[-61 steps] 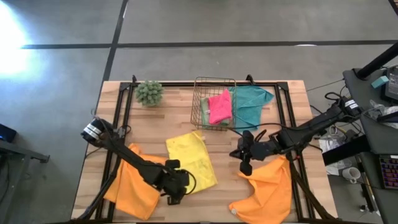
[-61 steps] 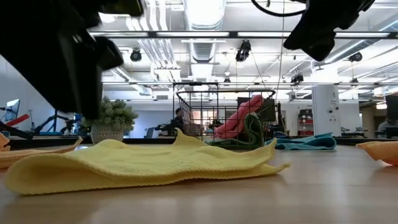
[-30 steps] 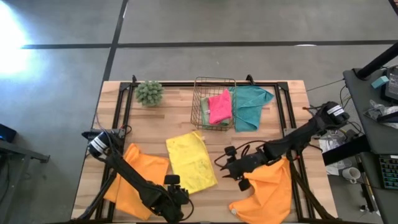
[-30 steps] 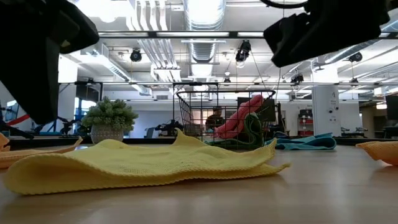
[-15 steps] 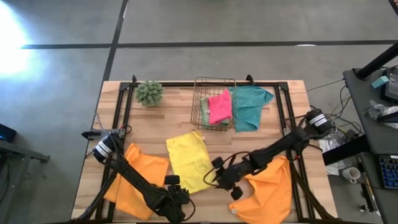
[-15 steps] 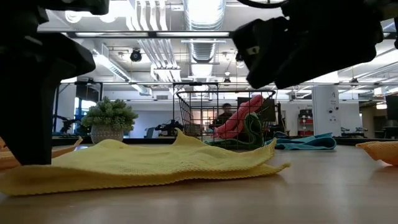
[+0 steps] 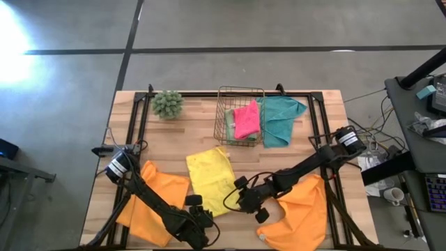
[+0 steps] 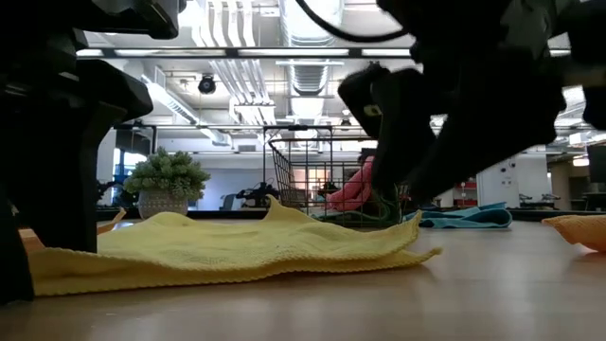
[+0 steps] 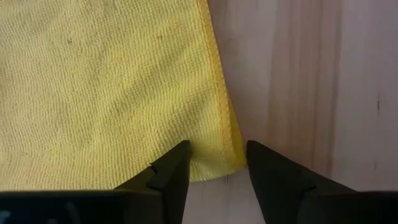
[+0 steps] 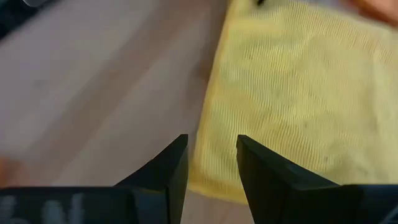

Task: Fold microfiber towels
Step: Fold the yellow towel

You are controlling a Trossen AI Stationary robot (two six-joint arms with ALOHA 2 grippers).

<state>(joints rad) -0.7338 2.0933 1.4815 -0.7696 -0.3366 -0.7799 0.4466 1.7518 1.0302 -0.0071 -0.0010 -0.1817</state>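
A yellow microfiber towel (image 7: 211, 180) lies spread flat on the wooden table, also seen low across the front (image 8: 237, 248). My left gripper (image 7: 198, 223) is open at the towel's near-left corner (image 9: 217, 163), one finger on each side of it. My right gripper (image 7: 244, 200) is open and hangs just above the towel's near-right edge (image 10: 214, 140), clear of the cloth. An orange towel (image 7: 157, 201) lies flat at the near left. A second orange one (image 7: 303, 210) lies rumpled at the near right. A pink towel is in a wire basket (image 7: 224, 111), and a teal one lies on the table to the right of it. My left gripper comes at the yellow towel's near-left corner (image 9: 225, 155) from above, slanting down, with the corner in the gap between its open fingers (image 9: 171, 171). I cannot tell whether the fingertips touch the cloth or the table.
A fuzzy green plant ball (image 7: 167, 103) stands at the far left. The basket stands at the far middle, with a green cloth inside it. A black frame rail (image 7: 139, 125) runs along the table's sides. Bare wood (image 7: 279, 157) shows between the yellow towel and the basket.
My right gripper has swung toward the table's left and near edge and come down over the yellow towel's near-right edge. My left gripper has sunk onto the towel's near-left corner. The towels have not moved.
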